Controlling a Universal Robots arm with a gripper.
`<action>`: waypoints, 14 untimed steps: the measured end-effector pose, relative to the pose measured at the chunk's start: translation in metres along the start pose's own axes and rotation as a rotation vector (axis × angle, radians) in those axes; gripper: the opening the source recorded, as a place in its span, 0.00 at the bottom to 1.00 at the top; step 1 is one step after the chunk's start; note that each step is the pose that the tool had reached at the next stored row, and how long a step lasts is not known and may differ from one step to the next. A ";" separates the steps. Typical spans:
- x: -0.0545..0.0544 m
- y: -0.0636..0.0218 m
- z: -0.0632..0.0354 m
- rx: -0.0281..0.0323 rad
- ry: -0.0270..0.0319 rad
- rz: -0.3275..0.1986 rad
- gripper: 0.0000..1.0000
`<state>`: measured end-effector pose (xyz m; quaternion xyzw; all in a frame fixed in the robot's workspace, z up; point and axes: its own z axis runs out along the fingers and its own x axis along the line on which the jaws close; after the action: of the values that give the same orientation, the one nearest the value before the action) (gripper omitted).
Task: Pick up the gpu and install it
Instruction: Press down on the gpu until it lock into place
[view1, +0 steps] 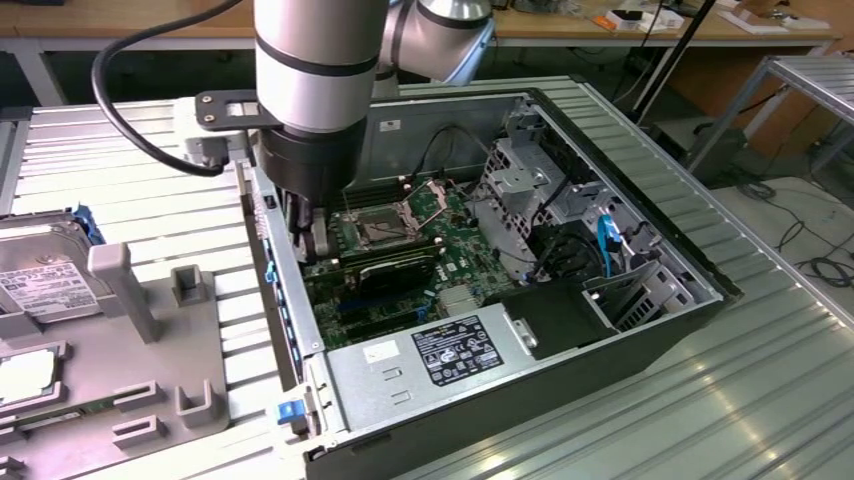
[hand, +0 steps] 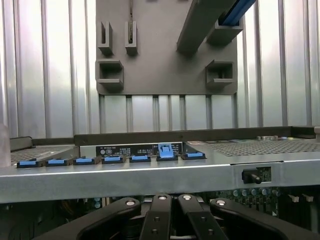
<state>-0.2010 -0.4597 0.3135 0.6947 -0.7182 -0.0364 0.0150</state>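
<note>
The gripper (view1: 312, 245) is closed, its black fingers drawn together side by side in the wrist view (hand: 172, 220). I cannot tell whether anything thin is pinched between them. It reaches down into the open black-and-silver computer case (view1: 641, 330), close against the case's rear wall (hand: 150, 172). That wall carries a row of blue plastic slot clips (hand: 165, 150).

The gpu (view1: 390, 272), a thin flat card with a black face and a green board edge, appears to stand on the green motherboard (view1: 447, 215). It sits just beside the square silver processor socket (view1: 378, 228), on the side toward the silver power supply box with the white label (view1: 427, 350). The card runs from the rear wall toward the middle of the case. The fingertips come down at its rear-wall end, where its bracket would be. Contact there is hidden, so I cannot say whether they touch.

The card looks light and stiff but fragile. Its board could flex or crack under uneven force, and its face carries delicate parts. The top edge or the metal bracket end seems the safest place to hold or press.

Outside the case, on the ribbed metal bench, lie a grey plastic parts holder (view1: 174, 330) and a silver hard drive (view1: 47, 280).
</note>
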 end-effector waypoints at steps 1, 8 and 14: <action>0.000 0.0000 0.0010 -0.0004 0.0006 0.000 0.11; 0.001 -0.0055 0.0052 -0.0007 -0.0135 -0.001 0.11; 0.000 -0.0378 0.0075 -0.0015 -0.0432 -0.003 0.11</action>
<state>-0.1638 -0.4609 0.3033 0.6948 -0.7173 -0.0519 0.0000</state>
